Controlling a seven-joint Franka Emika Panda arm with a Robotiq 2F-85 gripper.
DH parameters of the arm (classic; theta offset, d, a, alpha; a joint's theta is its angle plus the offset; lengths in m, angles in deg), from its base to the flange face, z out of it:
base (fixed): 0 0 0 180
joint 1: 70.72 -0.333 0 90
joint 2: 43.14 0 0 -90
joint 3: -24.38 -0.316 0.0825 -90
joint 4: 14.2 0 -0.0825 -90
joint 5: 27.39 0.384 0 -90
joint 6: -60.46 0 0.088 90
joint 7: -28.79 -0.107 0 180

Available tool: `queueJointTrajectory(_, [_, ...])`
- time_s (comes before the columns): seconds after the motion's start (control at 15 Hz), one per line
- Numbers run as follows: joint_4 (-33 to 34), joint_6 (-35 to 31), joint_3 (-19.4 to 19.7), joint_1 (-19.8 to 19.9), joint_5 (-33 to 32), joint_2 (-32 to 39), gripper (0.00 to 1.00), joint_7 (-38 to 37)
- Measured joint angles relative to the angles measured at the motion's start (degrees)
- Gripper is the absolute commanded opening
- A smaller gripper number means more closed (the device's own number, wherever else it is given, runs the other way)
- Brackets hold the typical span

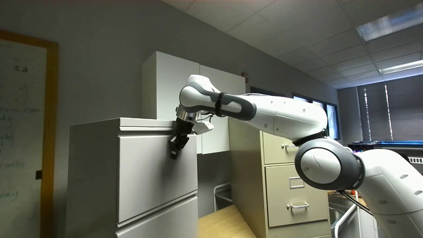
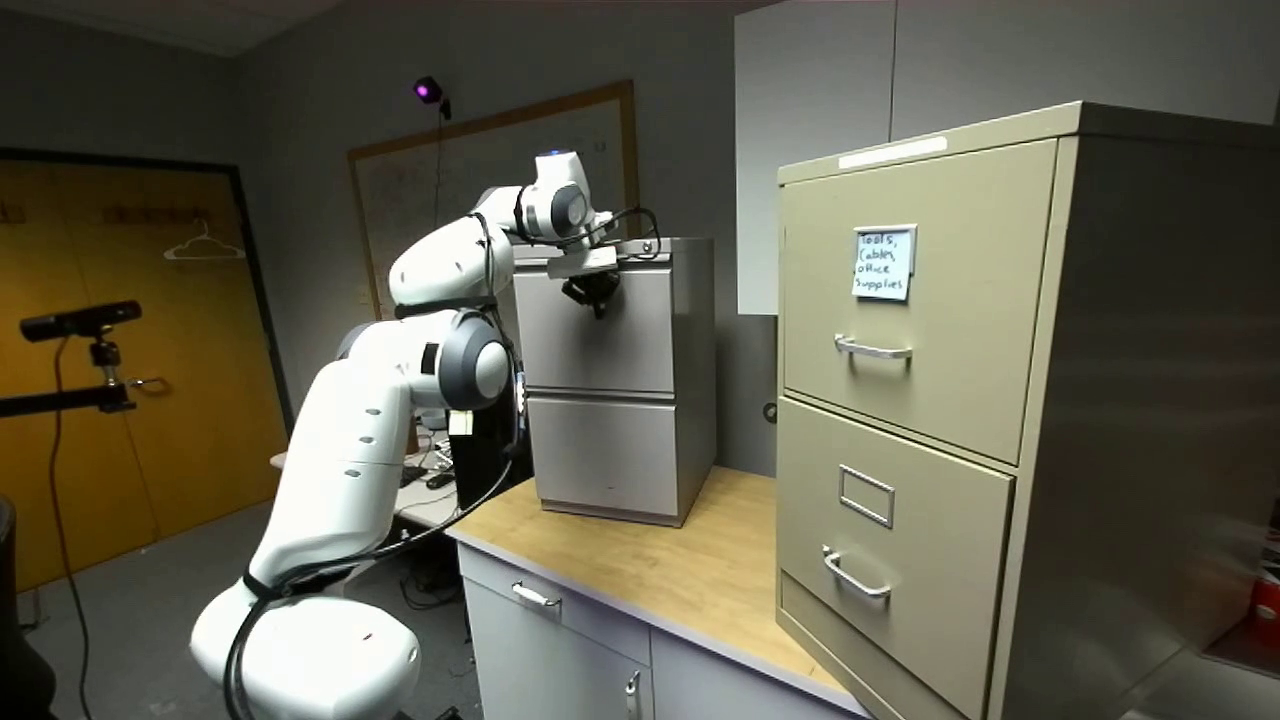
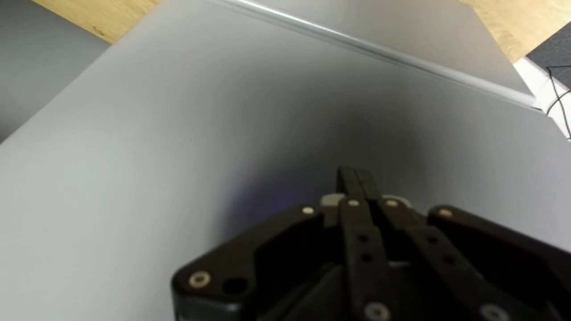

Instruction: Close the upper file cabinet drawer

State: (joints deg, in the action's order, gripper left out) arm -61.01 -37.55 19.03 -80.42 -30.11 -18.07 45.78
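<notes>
The file cabinet point(image 1: 92, 178) is light grey-white and stands on a wooden counter; it also shows in an exterior view point(image 2: 695, 370). Its upper drawer point(image 1: 142, 175) has a plain flat front, and in both exterior views this front point(image 2: 560, 350) sits flush with the cabinet body, with no dark interior visible. My gripper point(image 1: 174, 152) points downward at the upper part of the drawer front. In the wrist view the fingertips point(image 3: 355, 174) are together with nothing between them. The drawer front point(image 3: 147, 156) fills most of that view. I cannot tell whether the fingertips touch it.
The lower drawer point(image 2: 605, 455) is also flush. A beige cabinet point(image 2: 915, 400) with handles stands on the same counter point(image 2: 620, 550). A white two-door cupboard point(image 1: 176, 86) hangs on the wall behind. A camera on a stand point(image 2: 80, 322) is at the side.
</notes>
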Motion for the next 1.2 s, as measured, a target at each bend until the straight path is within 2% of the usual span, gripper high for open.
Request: queueJointTrajectory(1.2, [1.45,1.00,0.00,-0.07,0.00,0.78,0.00,0.00])
